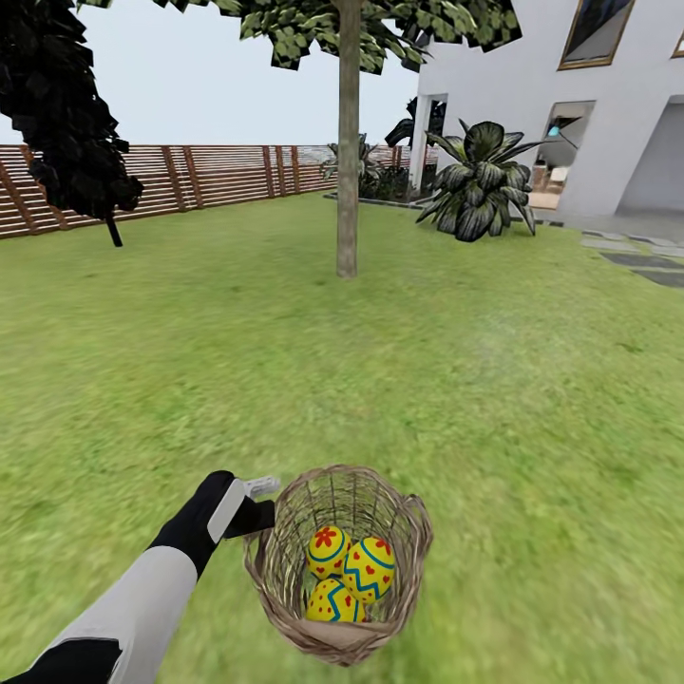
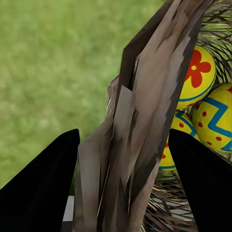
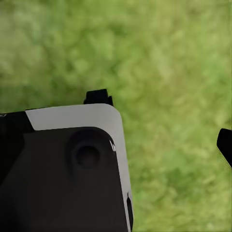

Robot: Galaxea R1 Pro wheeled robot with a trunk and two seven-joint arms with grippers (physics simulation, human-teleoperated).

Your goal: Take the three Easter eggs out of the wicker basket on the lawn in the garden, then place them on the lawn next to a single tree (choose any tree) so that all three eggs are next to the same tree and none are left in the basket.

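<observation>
The wicker basket (image 1: 285, 579) sits low in the head view held up over the lawn (image 1: 190, 361), holding three Easter eggs: one with a red flower (image 1: 326, 551), one with blue zigzags (image 1: 369, 568) and one nearest me (image 1: 332, 601). My left gripper (image 1: 258, 518) is at the basket's left rim. In the left wrist view the thick braided rim (image 2: 140, 121) fills the gap between the two black fingers (image 2: 43, 183), with the eggs (image 2: 195, 77) just beyond. A tree with a pale trunk (image 1: 348, 171) stands ahead. A black fingertip (image 3: 225, 145) of my right gripper shows over grass.
A brown slat fence (image 1: 190, 176) runs along the back left, with a dark columnar tree (image 1: 66, 104) before it. The white house (image 1: 570, 95), a palm-like plant (image 1: 480, 180) and paving slabs (image 1: 636, 256) are at the back right. A black-and-white robot part (image 3: 72, 169) blocks part of the right wrist view.
</observation>
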